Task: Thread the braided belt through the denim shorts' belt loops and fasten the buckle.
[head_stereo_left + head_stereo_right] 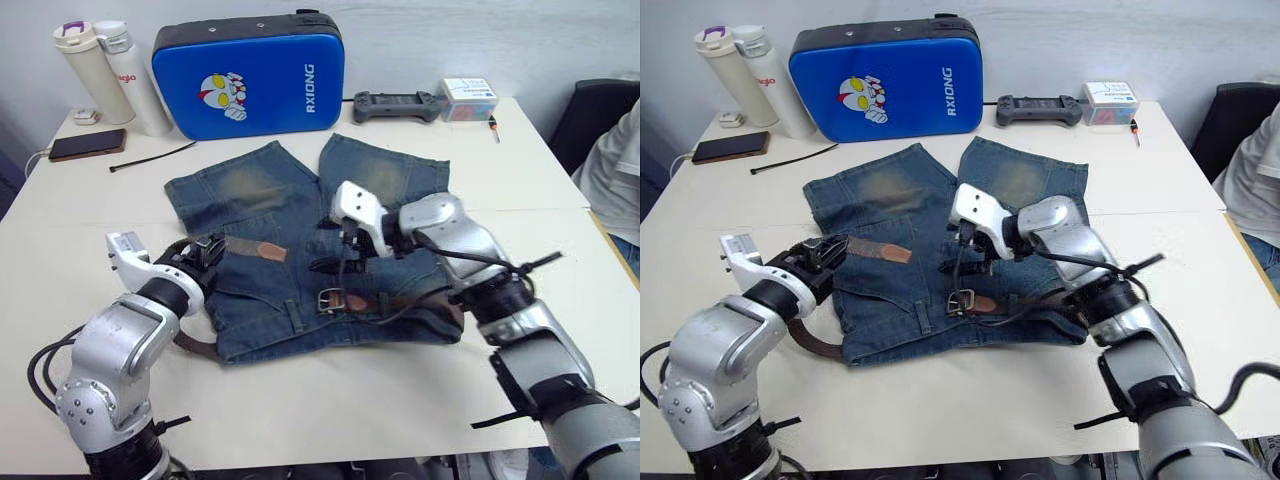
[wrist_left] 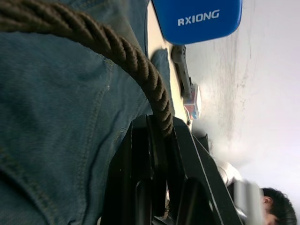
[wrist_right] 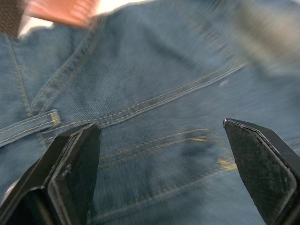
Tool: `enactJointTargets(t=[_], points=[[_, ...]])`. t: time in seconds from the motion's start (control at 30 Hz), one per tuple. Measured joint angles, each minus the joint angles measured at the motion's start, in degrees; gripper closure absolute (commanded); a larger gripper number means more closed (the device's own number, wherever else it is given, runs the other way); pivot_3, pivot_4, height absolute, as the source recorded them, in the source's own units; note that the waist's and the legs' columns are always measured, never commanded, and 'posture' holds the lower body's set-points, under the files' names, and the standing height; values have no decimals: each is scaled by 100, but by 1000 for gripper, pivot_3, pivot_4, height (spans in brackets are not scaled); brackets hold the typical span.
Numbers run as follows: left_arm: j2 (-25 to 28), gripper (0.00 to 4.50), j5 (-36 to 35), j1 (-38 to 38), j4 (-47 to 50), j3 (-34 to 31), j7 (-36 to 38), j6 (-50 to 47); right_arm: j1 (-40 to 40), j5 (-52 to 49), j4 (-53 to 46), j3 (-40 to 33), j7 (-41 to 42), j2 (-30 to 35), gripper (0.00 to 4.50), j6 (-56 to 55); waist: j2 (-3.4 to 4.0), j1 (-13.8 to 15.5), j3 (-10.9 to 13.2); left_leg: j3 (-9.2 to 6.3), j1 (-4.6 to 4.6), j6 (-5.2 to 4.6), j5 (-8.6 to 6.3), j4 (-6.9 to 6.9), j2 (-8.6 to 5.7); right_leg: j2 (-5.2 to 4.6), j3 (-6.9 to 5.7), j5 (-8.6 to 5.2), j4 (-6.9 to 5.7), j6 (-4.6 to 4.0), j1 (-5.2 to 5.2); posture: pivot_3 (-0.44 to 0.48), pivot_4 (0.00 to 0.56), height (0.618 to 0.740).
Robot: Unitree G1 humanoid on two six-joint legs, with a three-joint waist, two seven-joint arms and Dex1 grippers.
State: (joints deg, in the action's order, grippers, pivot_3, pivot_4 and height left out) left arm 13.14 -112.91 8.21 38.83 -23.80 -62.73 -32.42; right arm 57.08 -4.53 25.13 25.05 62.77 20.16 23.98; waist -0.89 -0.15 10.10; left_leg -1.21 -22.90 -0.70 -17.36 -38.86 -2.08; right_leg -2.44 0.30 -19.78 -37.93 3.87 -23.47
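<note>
Currently, with every position referred to the denim shorts (image 1: 300, 265), the risks run as follows, left to right:

1. Left gripper (image 1: 205, 258): located at the left end of the shorts' waistband. In the left wrist view its black fingers (image 2: 154, 154) are clamped on the braided belt (image 2: 117, 44). Risk: the braided strap is flat and wide, and it may slide out of the pinch under a hard pull, and the threaded length would be lost.

2. Belt slack: a loop of strap bulges off the left edge of the shorts (image 1: 195, 345). Risk: pulling here may drag the loose denim across the table instead of drawing the strap through the belt loops.

3. Tan leather tip (image 1: 262, 247): held in the air above the shorts, just right of the left gripper. Risk: a limp tip may buckle at a loop mouth rather than enter it.

4. Buckle (image 1: 332, 299): rests on the waistband at the middle of the shorts. Whether all loops are threaded cannot be determined. Risk: fastening early would skip loops.

5. Right gripper (image 1: 345, 255): hovers above the shorts' centre, just above the buckle, fingers (image 3: 70, 173) spread wide and holding nothing. Risk: closing here may pinch denim along with the strap.
</note>
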Motion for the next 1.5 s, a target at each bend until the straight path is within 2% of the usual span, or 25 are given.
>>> enactJointTargets(t=[0.1, 0.23, 0.27, 0.33, 0.47, 0.57, 0.6, 0.87, 1.23, 1.33, 1.5], points=[[188, 4500, 0, -333, 181, 133, 33, 318, 201, 339, 984, 154, -76, -369, 68, -432, 2, 15, 1, -4, -4, 0, 0, 0, -1, -2, -3, 0, 6, 0, 0, 0, 150, 740], [390, 4500, -2, -545, 379, 388, 135, 620, 448, 634, 1569, 263, -10, -479, 68, -955, 3, 9, 1, -5, -2, -2, -1, 2, -1, -3, -4, 0, 8, -1, 3, 0, 150, 740], [420, 4500, -3, -566, 396, 429, 163, 678, 478, 697, 1612, 291, 12, -483, 292, -1046, 4, 9, 1, -7, -1, -2, -1, 2, -1, -3, -5, 0, 8, -1, 4, 0, 150, 740], [536, 4500, -3, -630, 401, 492, 207, 773, 491, 781, 1661, 357, 92, -491, 869, -1176, 4, 12, 1, -7, 10, -2, -1, 9, -1, -4, -4, -1, 9, -2, 14, 0, 150, 740], [728, 4500, -3, -679, 403, 555, 309, 911, 314, 807, 1628, 380, 202, -491, 2662, -1409, 5, 12, 1, -7, 123, -5, -1, 85, -7, -14, -5, -1, 55, -4, 123, 0, 150, 740], [853, 4500, -4, -725, 404, 611, 427, 917, 256, 801, 1581, 317, 204, -491, 4066, -1195, 10, 13, 4, -9, 175, -4, -3, 109, -7, -15, -9, -4, 73, -9, 170, 0, 150, 740], [898, 4500, -4, -737, 403, 631, 459, 917, 236, 790, 1535, 281, 232, -492, 4382, -1079, 10, 12, 4, -13, 179, -4, -3, 116, -7, -15, -12, -4, 80, -10, 175, 0, 150, 740], [1357, 4500, -4, -671, 198, 609, 734, 685, 59, 625, 1219, -184, -5, -747, 4382, -127, 13, -6, 6, -19, 178, 7, 4, 156, -7, -16, -18, -3, 104, -13, 168, 0, 150, 740], [2414, 4500, -3, 77, -1029, 175, 1379, -330, 421, 683, 2248, -853, -1947, -1255, 4382, -504, 18, -5, 10, -19, 144, 24, 18, 175, -8, -13, -16, -1, 93, -25, 117, 0, 150, 740], [2424, 4500, -3, 139, -1188, 163, 1424, -405, 411, 644, 2176, -942, -1884, -1273, 4382, -407, 18, -12, 10, -19, 122, 24, 18, 175, -7, -13, -17, -1, 94, -24, 98, 0, 150, 740], [2394, 4500, 157, 203, -1256, 257, 1648, -306, 186, 291, 1289, -1131, -1414, -1146, 4382, 534, 18, -11, 10, -20, 75, 23, 18, 172, -3, -11, -19, -1, 101, -24, 57, 0, 150, 740]])
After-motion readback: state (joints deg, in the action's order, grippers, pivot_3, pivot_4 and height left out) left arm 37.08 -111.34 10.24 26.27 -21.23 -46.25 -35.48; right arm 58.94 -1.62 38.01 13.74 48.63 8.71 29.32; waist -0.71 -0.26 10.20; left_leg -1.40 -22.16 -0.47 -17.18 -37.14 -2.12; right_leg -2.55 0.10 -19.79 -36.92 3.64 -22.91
